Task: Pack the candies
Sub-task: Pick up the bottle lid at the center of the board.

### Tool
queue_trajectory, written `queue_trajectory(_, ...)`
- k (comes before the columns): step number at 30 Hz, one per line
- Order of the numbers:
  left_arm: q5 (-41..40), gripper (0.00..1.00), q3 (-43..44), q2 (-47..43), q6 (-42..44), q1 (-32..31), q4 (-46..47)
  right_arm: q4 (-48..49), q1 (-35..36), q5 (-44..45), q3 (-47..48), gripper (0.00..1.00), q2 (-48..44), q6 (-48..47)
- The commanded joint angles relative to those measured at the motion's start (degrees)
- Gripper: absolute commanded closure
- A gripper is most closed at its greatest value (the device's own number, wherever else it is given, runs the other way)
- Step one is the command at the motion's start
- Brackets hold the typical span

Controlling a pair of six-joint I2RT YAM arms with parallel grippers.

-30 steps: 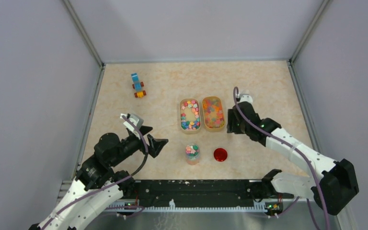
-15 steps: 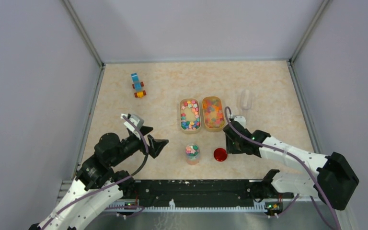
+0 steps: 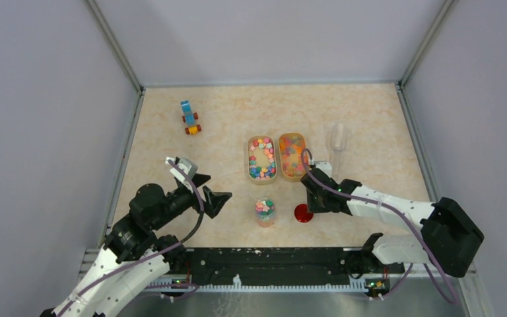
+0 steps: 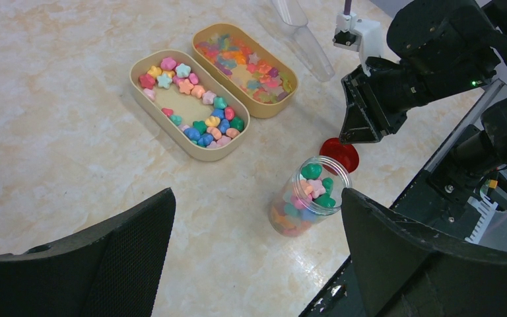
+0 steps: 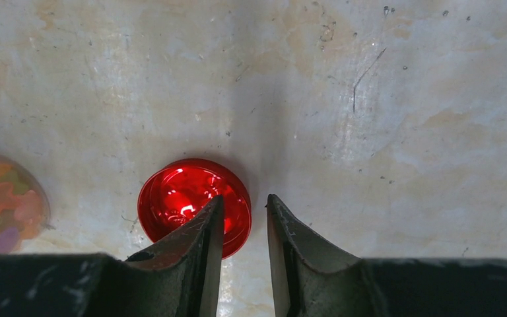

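Candies (image 3: 262,158) fill two tan oval trays (image 3: 278,157) at mid-table; they also show in the left wrist view (image 4: 198,122). More candies fill an open clear jar (image 3: 264,211), also in the left wrist view (image 4: 307,205). My right gripper (image 3: 309,197) hangs low over the red lid (image 3: 302,213), to the right of the jar. In the right wrist view, the gripper (image 5: 244,198) is narrowly open and empty. Its left finger is over the lid's (image 5: 185,191) right part; its right finger is over bare table. My left gripper (image 4: 256,191) is wide open and empty, left of the jar.
A clear plastic scoop (image 3: 337,140) lies on the table right of the trays. A blue-and-orange toy block vehicle (image 3: 189,117) sits at the far left. Grey walls enclose the table on three sides. The black rail runs along the near edge.
My right gripper left the scoop on the table by the trays and moved nearer and left, down over the red lid. The left arm has not moved.
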Motion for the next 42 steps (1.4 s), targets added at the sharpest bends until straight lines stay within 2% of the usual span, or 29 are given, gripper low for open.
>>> queue_trajectory(1, 0.45, 0.01, -0.01, -0.55, 0.76, -0.08, 2.33, 2.20, 0.76, 0.02, -0.62, 0.71, 1.29, 0.89)
queue_trajectory(15, -0.16, 0.01, 0.01, -0.30, 0.70, -0.08, 2.24, 1.67, 1.92, 1.14, -1.21, 0.87, 3.92, 0.55)
queue_trajectory(19, -0.51, 0.01, 0.06, 0.09, 0.52, -0.08, 2.12, 1.16, 2.53, 1.60, -0.76, 1.00, 4.24, 0.20)
queue_trajectory(24, -1.04, 0.01, 0.22, 0.67, 0.41, -0.16, 1.98, 0.25, 3.10, 2.32, -0.38, 1.00, 1.17, -0.22)
queue_trajectory(32, 1.39, 0.01, 2.24, 5.35, -0.97, -0.14, 1.66, -5.97, 3.15, 3.40, 3.65, 1.00, -9.18, -3.30)
queue_trajectory(37, 7.41, 0.01, 5.22, 9.85, -4.60, -0.09, 2.13, -8.62, 3.10, 1.41, 8.56, 1.00, -13.78, -6.53)
queue_trajectory(42, 14.05, 0.01, 5.78, 12.70, -10.70, -0.09, 5.61, -11.93, 3.19, -0.54, 16.62, 1.00, -13.95, -10.45)
